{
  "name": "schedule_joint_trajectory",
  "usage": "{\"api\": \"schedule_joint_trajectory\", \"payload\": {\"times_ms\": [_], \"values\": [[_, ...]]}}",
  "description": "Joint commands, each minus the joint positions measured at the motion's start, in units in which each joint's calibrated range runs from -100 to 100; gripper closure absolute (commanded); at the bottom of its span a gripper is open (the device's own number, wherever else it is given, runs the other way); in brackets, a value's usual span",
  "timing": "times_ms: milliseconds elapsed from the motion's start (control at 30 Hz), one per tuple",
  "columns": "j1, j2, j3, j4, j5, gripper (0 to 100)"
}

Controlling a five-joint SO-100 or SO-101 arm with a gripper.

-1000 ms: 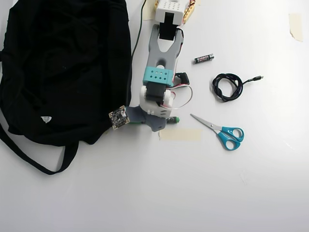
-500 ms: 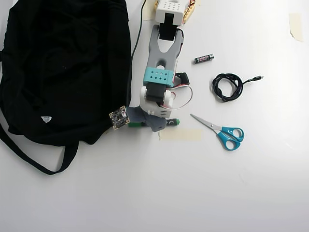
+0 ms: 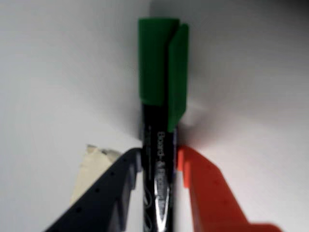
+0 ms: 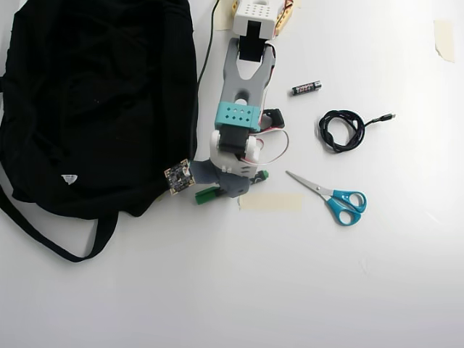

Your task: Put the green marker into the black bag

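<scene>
The end effector [image 3: 159,157] clamps the green marker [image 3: 161,77] by its dark barrel, one dark finger [image 3: 113,188] and one orange finger [image 3: 207,193] pressed against either side. In the overhead view the green marker [image 4: 206,194] sits mid-surface, its green cap just beside the black bag [image 4: 94,101] sprawled across the surface's upper-left corner. Scissors [image 4: 330,196], a coiled cable [image 4: 344,129] and a battery [image 4: 306,88] lie toward the right edge.
</scene>
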State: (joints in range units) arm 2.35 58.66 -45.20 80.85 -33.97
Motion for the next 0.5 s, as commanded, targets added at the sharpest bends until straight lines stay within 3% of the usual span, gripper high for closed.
{"api": "schedule_joint_trajectory", "payload": {"times_ms": [0,467], "values": [[0.04,0.27,0.64,1.58,0.15,91],[0.04,0.27,0.37,2.96,-0.06,98]]}}
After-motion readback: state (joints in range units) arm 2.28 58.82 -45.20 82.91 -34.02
